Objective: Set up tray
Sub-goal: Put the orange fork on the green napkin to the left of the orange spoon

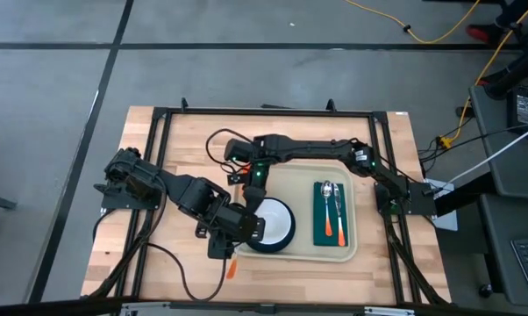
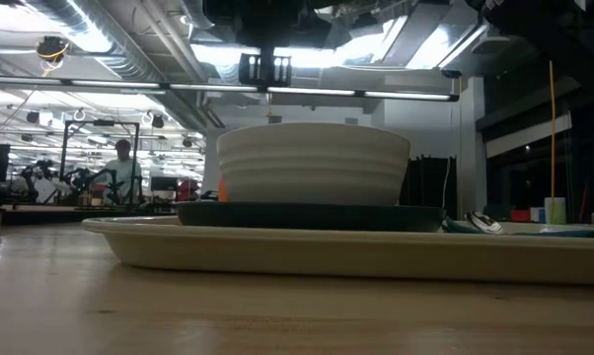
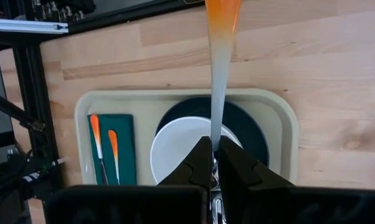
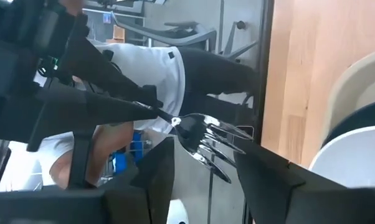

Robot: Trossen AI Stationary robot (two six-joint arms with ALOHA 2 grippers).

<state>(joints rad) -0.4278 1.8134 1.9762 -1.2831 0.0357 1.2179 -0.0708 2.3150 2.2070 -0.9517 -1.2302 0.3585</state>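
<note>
The cream tray [image 1: 348, 253] carries a dark teal plate [image 1: 289, 239] with a white bowl [image 1: 273, 219] on it. It also carries a green napkin [image 1: 320, 235] on which two orange-handled utensils [image 1: 329, 213] lie. My left gripper [image 3: 215, 147] hovers over the bowl's left side [image 1: 243, 225], shut on a fork [image 3: 220, 74]. My right gripper [image 4: 205, 147] is open just beyond it [image 1: 252, 179]. Its fingers stand on either side of the fork's tines [image 4: 213, 143] without touching them. My left gripper pinches the fork between its two fingers on the pale part of the handle [image 3: 215, 132], coming from above. The handle runs out past the fingertips to its orange end [image 3: 223, 18], which lies toward the table's near edge [image 1: 233, 266]. The fork is lifted clear above the bowl.
A black frame [image 1: 159, 123] runs round the wooden table top. Bare wood lies to the left of and in front of the tray [image 2: 179, 306]. Cables [image 1: 172, 263] trail near the left arm. One person is at the table's near side, another far off [image 2: 124, 166].
</note>
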